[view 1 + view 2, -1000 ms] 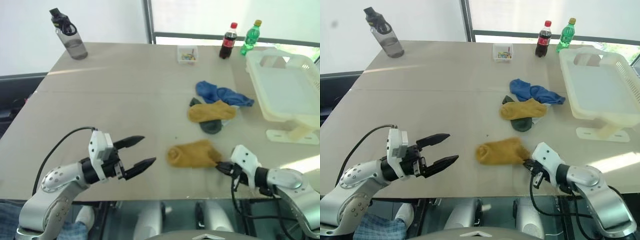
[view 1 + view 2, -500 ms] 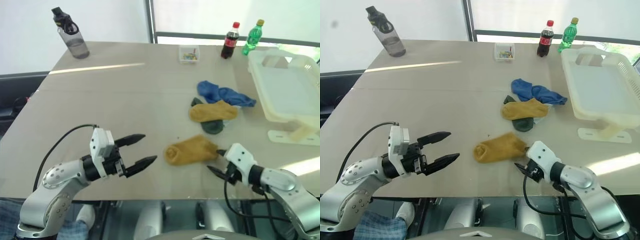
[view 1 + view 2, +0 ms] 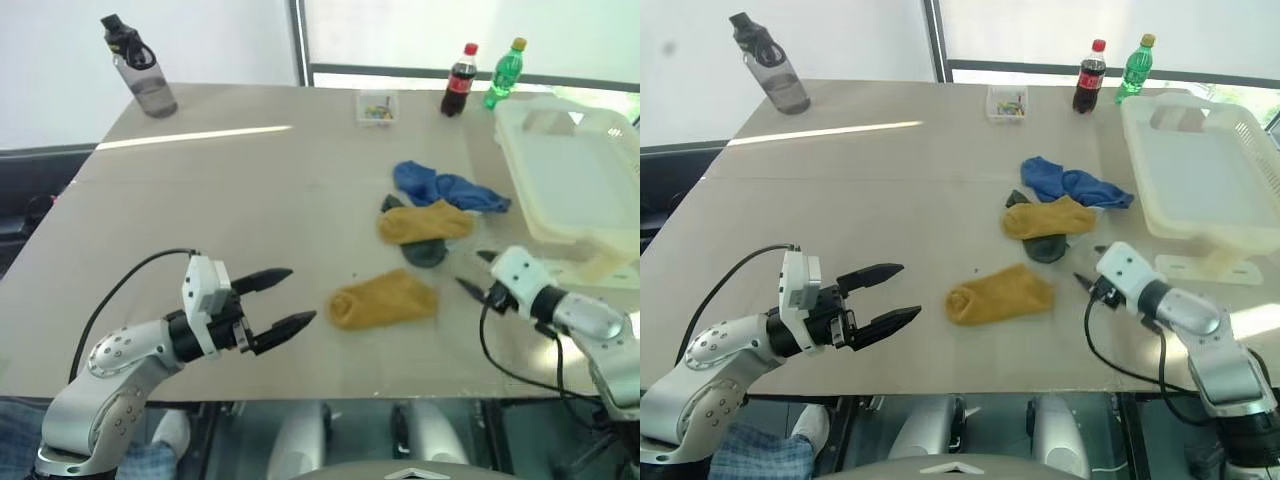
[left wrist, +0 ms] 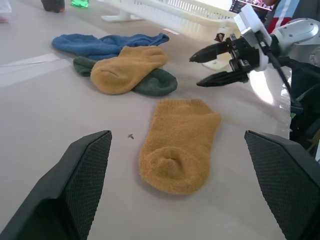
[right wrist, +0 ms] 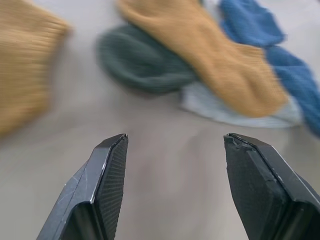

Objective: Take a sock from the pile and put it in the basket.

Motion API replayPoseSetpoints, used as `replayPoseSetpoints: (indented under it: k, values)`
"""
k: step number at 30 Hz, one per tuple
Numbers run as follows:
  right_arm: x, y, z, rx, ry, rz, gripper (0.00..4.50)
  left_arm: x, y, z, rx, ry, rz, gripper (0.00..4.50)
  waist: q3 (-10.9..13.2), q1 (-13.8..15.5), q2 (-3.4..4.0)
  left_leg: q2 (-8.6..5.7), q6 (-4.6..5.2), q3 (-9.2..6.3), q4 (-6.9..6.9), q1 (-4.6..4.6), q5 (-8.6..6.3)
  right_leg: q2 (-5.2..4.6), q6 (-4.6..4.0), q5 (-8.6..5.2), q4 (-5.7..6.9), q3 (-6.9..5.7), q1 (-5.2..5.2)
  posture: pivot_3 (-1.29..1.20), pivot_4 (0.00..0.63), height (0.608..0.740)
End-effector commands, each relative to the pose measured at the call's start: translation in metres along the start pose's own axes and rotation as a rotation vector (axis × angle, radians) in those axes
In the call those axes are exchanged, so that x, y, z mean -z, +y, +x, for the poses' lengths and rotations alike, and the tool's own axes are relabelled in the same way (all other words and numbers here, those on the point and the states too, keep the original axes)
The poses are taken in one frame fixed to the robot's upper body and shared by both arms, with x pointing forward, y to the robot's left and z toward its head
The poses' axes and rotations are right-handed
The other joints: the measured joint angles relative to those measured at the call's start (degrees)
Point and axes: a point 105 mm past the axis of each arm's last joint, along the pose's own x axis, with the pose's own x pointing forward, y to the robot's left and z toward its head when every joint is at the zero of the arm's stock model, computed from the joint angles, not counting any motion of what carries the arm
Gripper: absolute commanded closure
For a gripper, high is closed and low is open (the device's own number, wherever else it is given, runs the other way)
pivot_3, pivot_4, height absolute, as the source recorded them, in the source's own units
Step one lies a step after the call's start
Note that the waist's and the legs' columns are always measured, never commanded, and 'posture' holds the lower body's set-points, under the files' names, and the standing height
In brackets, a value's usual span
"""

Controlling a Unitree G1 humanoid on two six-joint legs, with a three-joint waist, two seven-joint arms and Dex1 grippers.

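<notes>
The pile [image 3: 432,212] of blue, mustard, dark green and pale socks lies right of the table's centre. One mustard sock [image 3: 383,298] lies flat by itself nearer the front edge. My right gripper [image 3: 472,270] hovers open and holds nothing, right of that loose sock and just in front of the pile. In the right wrist view its fingers [image 5: 102,185] frame bare table below the pile [image 5: 210,55]. My left gripper [image 3: 300,296] is open and holds nothing, left of the loose sock [image 4: 177,145]. The cream basket [image 3: 570,170] stands at the right edge.
A grey water bottle [image 3: 140,70] stands at the far left corner. A small clear box [image 3: 375,108], a cola bottle [image 3: 458,82] and a green bottle [image 3: 503,75] line the far edge. The table's front edge runs just below both grippers.
My right gripper opened, let go of the loose mustard sock and swung right and away, up to the pile. The sock stayed on the table. The left arm kept still.
</notes>
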Motion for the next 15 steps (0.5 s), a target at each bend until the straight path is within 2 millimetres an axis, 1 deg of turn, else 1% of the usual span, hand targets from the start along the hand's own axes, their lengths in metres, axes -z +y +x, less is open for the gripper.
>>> replayPoseSetpoints:
  k: [1, 6, 11, 15]
  values:
    - [-0.004, -0.038, 0.010, 0.153, -0.006, -0.093, 1.39, -0.012, -0.003, -0.001, 0.019, -0.014, 0.047, 0.00, 0.04, -0.02, 0.05, -0.02, 0.00, 0.01, 0.00, -0.05, 0.00, 0.00, -0.01, 0.01, -0.01, 0.01, -0.04, 0.00, 0.150, 0.740]
    - [-0.008, -0.043, 0.023, 0.144, -0.021, -0.195, 1.39, -0.013, -0.003, 0.000, 0.018, -0.021, 0.047, 0.00, 0.11, -0.06, 0.11, -0.04, 0.00, -0.01, 0.00, -0.13, 0.00, 0.01, -0.02, 0.01, -0.01, 0.02, -0.09, 0.00, 0.150, 0.740]
    - [-0.009, -0.037, 0.029, 0.085, -0.026, -0.292, 1.39, -0.014, -0.004, 0.001, 0.015, -0.026, 0.044, 0.00, 0.16, -0.16, 0.16, -0.04, 0.01, 0.00, 0.01, -0.14, 0.00, 0.00, -0.01, 0.02, -0.01, 0.02, -0.09, 0.00, 0.150, 0.740]
    - [-0.012, -0.035, 0.032, 0.070, -0.042, -0.317, 1.39, -0.013, -0.004, 0.001, 0.008, -0.028, 0.045, 0.00, 0.16, -0.22, 0.16, -0.04, 0.01, -0.01, 0.01, -0.12, 0.00, 0.01, -0.01, 0.02, 0.01, 0.02, -0.08, 0.00, 0.150, 0.740]
